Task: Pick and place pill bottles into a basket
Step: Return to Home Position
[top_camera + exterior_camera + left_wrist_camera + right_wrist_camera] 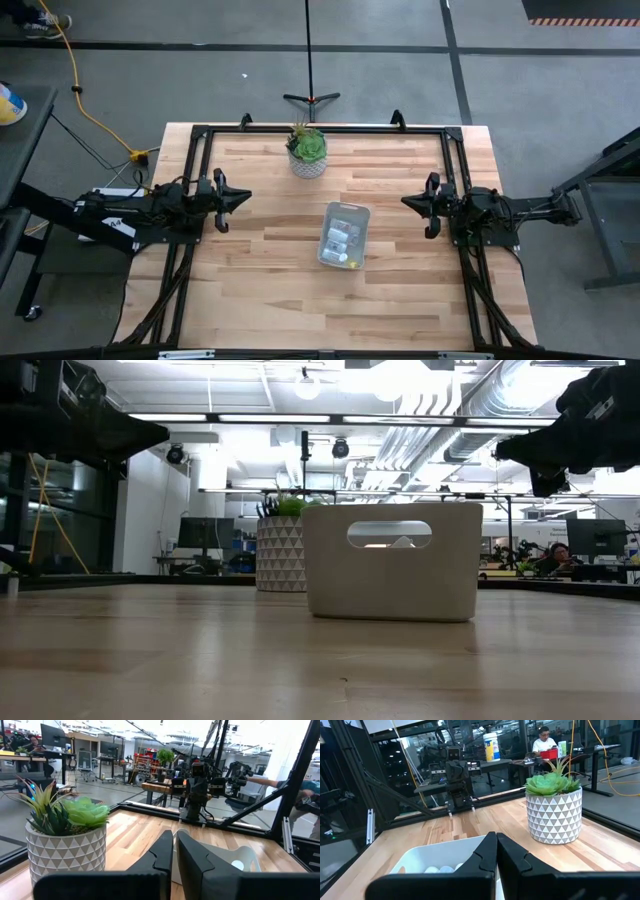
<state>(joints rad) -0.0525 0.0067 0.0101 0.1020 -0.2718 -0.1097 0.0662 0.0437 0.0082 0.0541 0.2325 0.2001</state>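
The pale grey-blue basket (pixel 344 236) stands on the table's middle, and several small whitish pill bottles (pixel 342 240) lie inside it. It also shows in the low view (pixel 392 560) and in the right wrist view (pixel 440 856), where some white caps (pixel 440 869) show. My left gripper (pixel 246 198) is slightly open and empty, held above the table's left side. My right gripper (pixel 405 202) is shut and empty, held above the table's right side. Both point toward the basket from a distance.
A green plant in a white patterned pot (pixel 307 154) stands on the table behind the basket, toward the far edge. A black frame (pixel 320 129) runs along the table's far and side edges. A person (pixel 543 742) sits in the room beyond the table.
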